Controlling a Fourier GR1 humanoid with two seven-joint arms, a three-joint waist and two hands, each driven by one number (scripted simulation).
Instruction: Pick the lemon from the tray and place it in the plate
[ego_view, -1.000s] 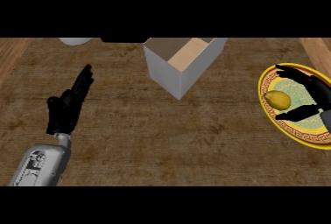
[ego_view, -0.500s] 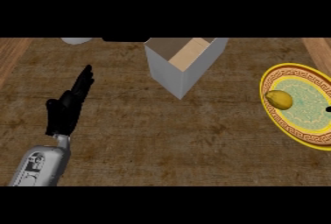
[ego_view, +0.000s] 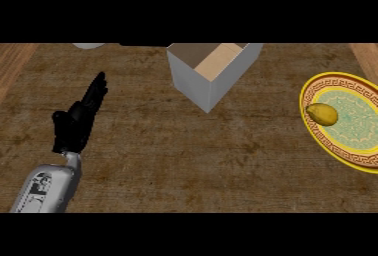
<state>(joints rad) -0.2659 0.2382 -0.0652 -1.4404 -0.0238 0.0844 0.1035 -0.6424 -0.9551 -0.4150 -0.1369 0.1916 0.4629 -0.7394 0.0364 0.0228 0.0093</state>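
A yellow lemon (ego_view: 322, 114) lies on the left part of the plate (ego_view: 353, 155), a round plate with a yellow rim, a patterned brown band and a pale green centre, at the right edge of the head view. Nothing touches the lemon. My left hand (ego_view: 77, 121) rests open at the left, fingers straight and pointing up the view, far from the plate. My right hand does not show. No tray is visible.
A tall grey open-topped box (ego_view: 209, 75) with a tan inside stands at the top centre. A pale object (ego_view: 89, 45) and a dark one (ego_view: 145, 44) peek in at the top edge. Brown countertop (ego_view: 192, 160) fills the middle and bottom.
My right hand, which was over the plate beside the lemon a second ago, has drawn away to the right and out of view. The lemon stays on the plate. The left hand is still.
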